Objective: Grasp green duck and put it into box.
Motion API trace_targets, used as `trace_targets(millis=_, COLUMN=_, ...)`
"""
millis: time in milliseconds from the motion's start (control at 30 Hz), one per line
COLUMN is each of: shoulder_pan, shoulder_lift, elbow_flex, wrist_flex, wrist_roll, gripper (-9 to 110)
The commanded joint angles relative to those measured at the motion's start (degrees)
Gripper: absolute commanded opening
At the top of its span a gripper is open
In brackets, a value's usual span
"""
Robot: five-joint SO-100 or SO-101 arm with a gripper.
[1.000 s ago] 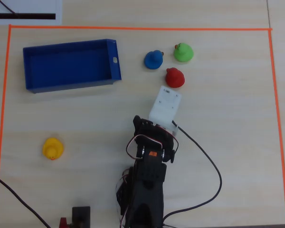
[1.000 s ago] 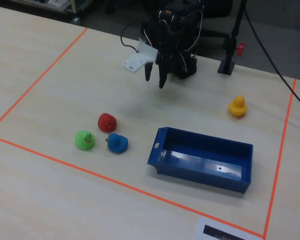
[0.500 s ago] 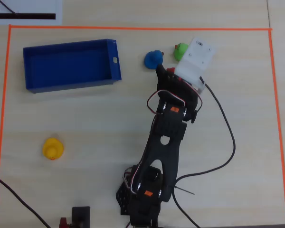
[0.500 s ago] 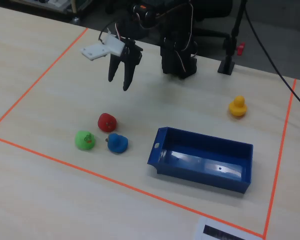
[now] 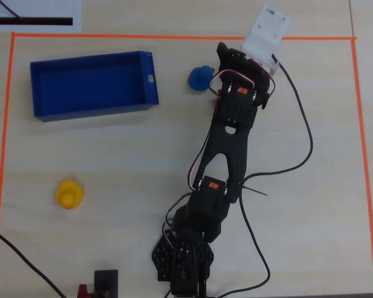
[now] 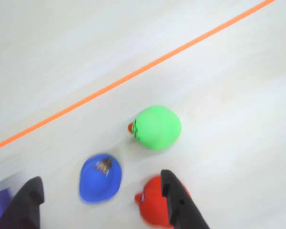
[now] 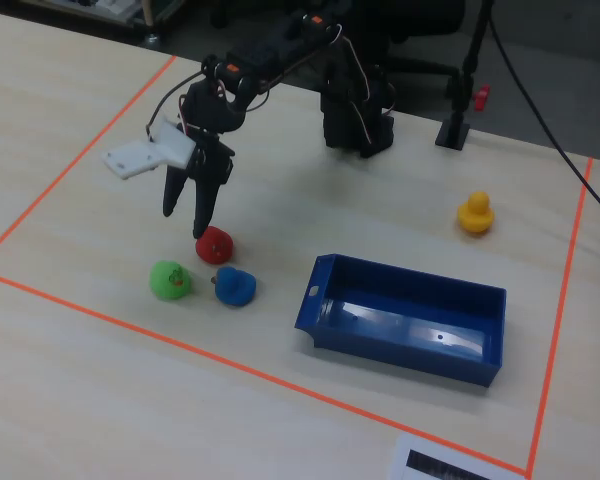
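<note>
The green duck [image 6: 157, 127] sits on the table in the wrist view, beyond my fingertips and near the orange tape line. In the fixed view it [image 7: 168, 280] is left of the blue duck. In the overhead view my arm hides it. My gripper [image 6: 101, 179] is open and empty, above the ducks. Its right finger [image 6: 178, 200] overlaps the red duck [image 6: 152, 205]. In the fixed view my gripper [image 7: 186, 222] hangs above and behind the green duck, apart from it. The blue box [image 5: 87, 113] [image 7: 400, 362] lies empty, close beside the blue duck.
A blue duck [image 6: 101, 177] [image 7: 235, 287] [image 5: 201, 78] and a red duck [image 7: 215, 243] sit close to the green one. A yellow duck [image 5: 69, 194] [image 7: 475, 213] stands far off. Orange tape [image 6: 109, 86] frames the work area. Cables trail by the arm base.
</note>
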Motion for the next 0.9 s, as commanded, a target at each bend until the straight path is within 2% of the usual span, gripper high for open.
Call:
trace_targets(millis=0, shoulder_pan=1.1, shoulder_lift=-5.0, elbow_flex=-6.1, wrist_flex=-3.1, wrist_roll=-0.6, gripper=34)
trace_targets(millis=533, shoulder_pan=3.0, shoulder_lift=-16.7, elbow_flex=-10.2, wrist_flex=-9.1, wrist_roll=-2.5, gripper=33)
trace_targets(millis=867, shoulder_pan=2.7, shoulder_lift=-16.7, elbow_flex=-3.7, wrist_flex=-15.0, wrist_roll=-2.2, gripper=34)
